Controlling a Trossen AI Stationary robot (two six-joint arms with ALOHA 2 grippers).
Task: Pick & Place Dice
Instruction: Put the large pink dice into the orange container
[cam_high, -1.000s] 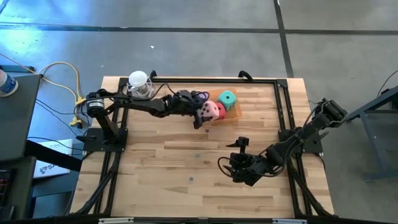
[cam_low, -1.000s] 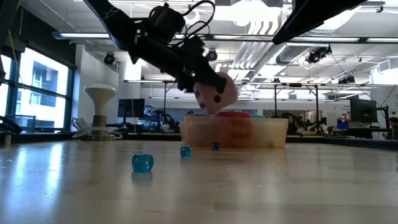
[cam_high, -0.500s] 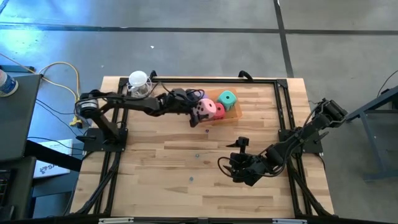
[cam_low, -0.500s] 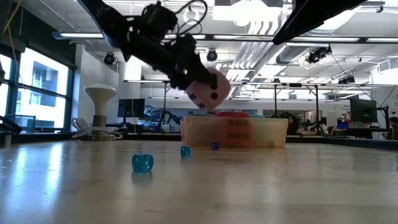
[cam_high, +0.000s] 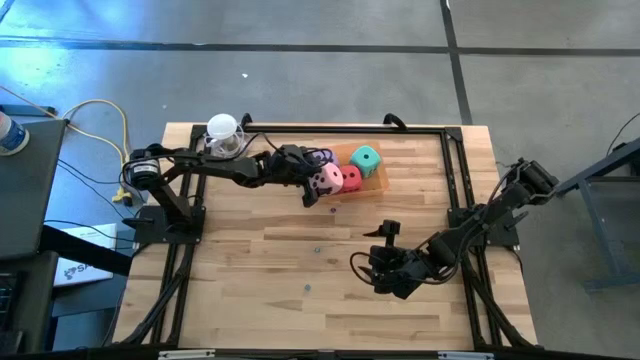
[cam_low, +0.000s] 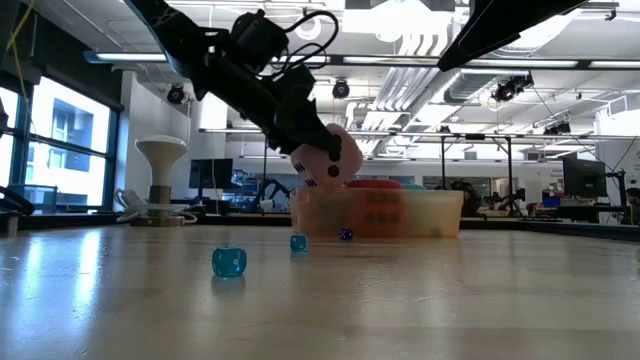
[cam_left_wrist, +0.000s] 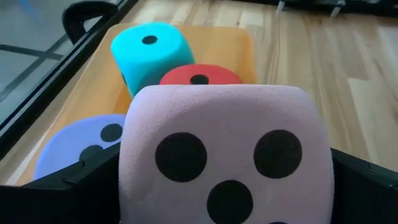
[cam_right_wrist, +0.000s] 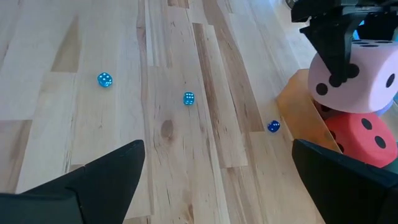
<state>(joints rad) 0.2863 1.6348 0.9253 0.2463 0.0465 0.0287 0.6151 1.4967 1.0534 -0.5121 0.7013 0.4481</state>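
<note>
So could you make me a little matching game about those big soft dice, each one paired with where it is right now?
Things:
1. pink die
2. red die
3. teal die
4. purple die

Places:
A. in the orange tray, at its far end
B. held up in the left gripper
C. in the tray, nearest the left gripper
D. in the tray, right behind the held die

Pairs: 1-B, 2-D, 3-A, 4-C
</note>
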